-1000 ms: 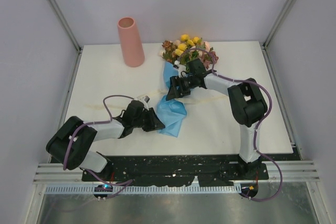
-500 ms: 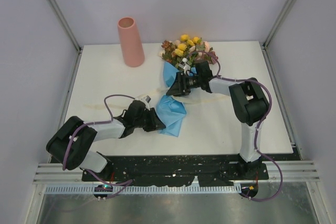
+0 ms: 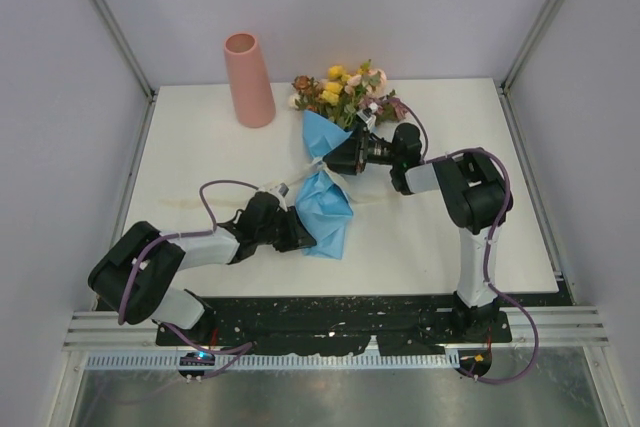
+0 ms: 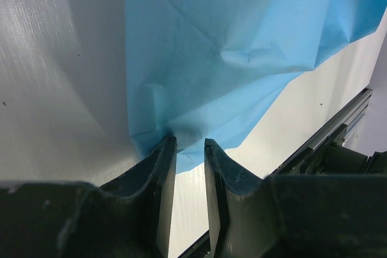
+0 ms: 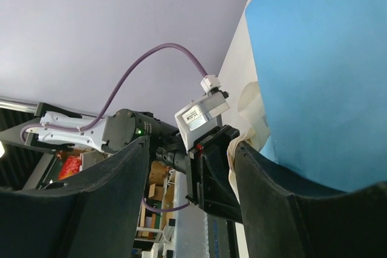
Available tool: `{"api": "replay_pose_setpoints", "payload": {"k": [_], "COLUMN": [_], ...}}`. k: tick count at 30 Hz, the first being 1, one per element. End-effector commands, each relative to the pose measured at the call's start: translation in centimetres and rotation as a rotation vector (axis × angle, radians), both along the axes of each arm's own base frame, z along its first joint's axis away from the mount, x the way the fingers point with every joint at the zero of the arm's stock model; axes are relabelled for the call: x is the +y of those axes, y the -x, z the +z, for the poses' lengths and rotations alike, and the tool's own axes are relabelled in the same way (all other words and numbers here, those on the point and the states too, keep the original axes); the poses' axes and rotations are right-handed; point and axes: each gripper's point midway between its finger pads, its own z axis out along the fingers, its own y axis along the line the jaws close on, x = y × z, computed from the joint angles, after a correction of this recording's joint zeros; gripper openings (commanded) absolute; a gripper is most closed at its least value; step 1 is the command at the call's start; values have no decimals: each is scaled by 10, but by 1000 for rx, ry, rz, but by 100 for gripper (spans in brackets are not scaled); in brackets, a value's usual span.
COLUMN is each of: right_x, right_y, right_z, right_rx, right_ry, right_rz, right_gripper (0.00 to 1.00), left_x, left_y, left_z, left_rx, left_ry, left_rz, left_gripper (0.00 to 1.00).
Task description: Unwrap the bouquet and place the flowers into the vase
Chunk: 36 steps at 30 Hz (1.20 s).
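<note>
**A:** Where's the bouquet (image 3: 316, 135) atm, the bunch of yellow, peach & rust fake blooms in crinkled blue paper?

**B:** Lying mid-tabletop (image 3: 200, 147), heads toward the back wall, wrap trailing toward the arms. The tall salmon-pink matte vase (image 3: 249, 79) stands upright back left, well apart from it, no stems in it.

**A:** Grippers?

**B:** Left gripper (image 3: 303, 237) is down at the near hem of the blue paper (image 3: 326, 217), fingers nearly together w/ nothing nipped between them. Right gripper (image 3: 332, 158) is at the neck, fingers spread wide. A loop of cream ribbon (image 5: 247, 113) sits just beside one finger, nothing clamped afaict.

**A:** How'll it handle?

**B:** Light stuff, I'd guess. Paper's thin & floppy, prob tears if yanked and slides easy on the smooth top, so hold it at the hem. The flowers (image 3: 340, 87) have soft, crushable heads, and the stems are prob wiry & springy. Take them as a bunch by the stems just under the heads, not by the petals. Vase is tall & narrow, so I'd call it tippy if stems knock the rim.
</note>
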Motion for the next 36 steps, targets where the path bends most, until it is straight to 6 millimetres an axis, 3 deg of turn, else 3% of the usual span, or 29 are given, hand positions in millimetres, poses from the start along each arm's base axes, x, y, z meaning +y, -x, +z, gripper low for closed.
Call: {"api": "replay_pose_setpoints", "payload": {"k": [1,2,3,4,5,6,7,8,9,11,16,19,20,24,31,36], "right_x": [-6,-6,-7,-7,-10,-12,-16,-21,-26,-36,-39,-35,-38,-37,-16,-13], "right_y": [12,11,9,9,5,8,2,6,-1,-4,-2,3,-1,-2,6,0], "right_z": [30,22,21,4,-1,-18,-25,-39,-43,-52,-75,-81,-83,-77,-37,-25], "right_rx": [-101,-63,-139,-47,-138,-51,-160,-77,-168,-183,-271,-297,-322,-405,-423,-448], "right_ry": [-67,-36,-14,47,96,172,252,345,410,525,757,836,878,956,830,817], "right_rz": [40,34,19,12,-12,-14,-46,-45,-76,-111,-105,-79,-96,-109,-43,-31], "right_gripper": [61,60,59,58,56,54,50,47,45,41,39,41,48,59,62,63], "left_x": [6,6,6,6,7,6,7,7,7,7,6,6,5,4,5,5], "left_y": [-3,-3,-3,-3,-3,-2,-2,-2,-2,-2,-3,-2,-2,-2,-3,-2], "left_z": [-7,-7,-7,-8,-8,-9,-9,-9,-9,-9,-8,-9,-7,-6,-6,-5], "left_rx": [-18,-18,-18,-15,-14,-12,-11,-11,-13,-13,-13,-10,-11,-12,-13,-12], "left_ry": [-52,-54,-54,-56,-57,-60,-61,-59,-61,-61,-60,-61,-59,-59,-66,-68], "left_rz": [15,17,17,16,17,15,19,18,16,19,20,19,20,17,15,14], "left_gripper": [30,29,29,29,29,29,30,30,30,30,30,30,30,30,30,32]}}
